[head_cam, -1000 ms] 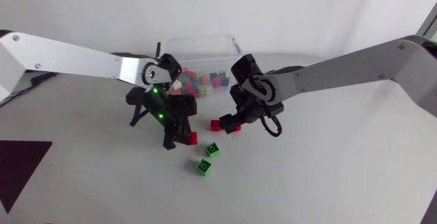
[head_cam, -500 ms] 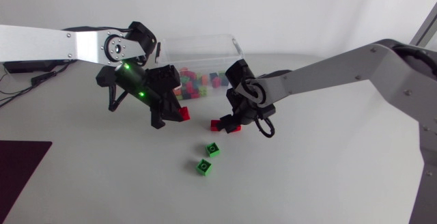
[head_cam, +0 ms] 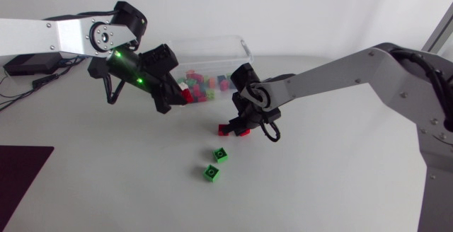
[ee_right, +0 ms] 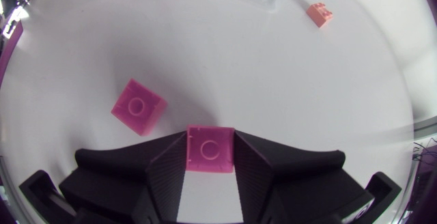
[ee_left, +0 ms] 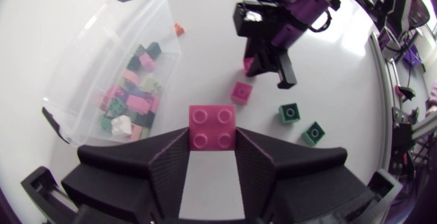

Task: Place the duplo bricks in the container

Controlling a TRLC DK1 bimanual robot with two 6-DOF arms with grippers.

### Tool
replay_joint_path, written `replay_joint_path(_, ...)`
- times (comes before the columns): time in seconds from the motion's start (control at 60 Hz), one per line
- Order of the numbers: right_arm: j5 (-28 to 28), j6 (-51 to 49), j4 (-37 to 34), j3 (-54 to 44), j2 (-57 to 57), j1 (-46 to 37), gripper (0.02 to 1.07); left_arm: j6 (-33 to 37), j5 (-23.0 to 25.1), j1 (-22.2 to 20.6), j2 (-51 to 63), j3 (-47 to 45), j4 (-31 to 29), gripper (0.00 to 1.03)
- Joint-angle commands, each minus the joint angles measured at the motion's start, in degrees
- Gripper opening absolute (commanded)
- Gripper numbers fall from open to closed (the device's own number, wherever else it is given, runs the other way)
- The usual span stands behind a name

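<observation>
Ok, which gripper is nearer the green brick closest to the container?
Right. The right gripper, shut on a brick, sits near that green brick; the left gripper is farther away, beside the container, holding another.

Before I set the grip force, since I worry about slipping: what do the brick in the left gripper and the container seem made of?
The brick in the left gripper looks like hard moulded plastic, smooth: crisp studs, even colour. The container looks like thin clear plastic: loose bricks show through its walls.
</observation>
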Motion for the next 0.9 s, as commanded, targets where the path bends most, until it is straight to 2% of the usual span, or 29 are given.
replay_joint_path(0.0, 0.41, 1.19, 0.95, -0.88, -3.23, -0.35, 0.31, -3.49, 0.79, 1.07, -0.15, 3.17, 2.11, 0.16)
replay_joint_path(0.1, 0.32, 1.28, 1.65, -1.14, -6.3, -0.88, 0.3, -6.92, 0.79, 1.51, 0.56, 3.79, 6.33, 0.16)
replay_joint_path(0.317, -0.12, 1.72, 2.79, -0.35, -9.91, -1.41, 0.3, -11.4, -0.53, 1.95, 3.19, 6.95, 10.46, 0.16)
replay_joint_path(0.883, -1.17, 1.89, 3.67, 4.22, -17.02, -3.6, 0.3, -19.58, -4.84, 3.53, 11.63, 17.85, 15.74, 0.16)
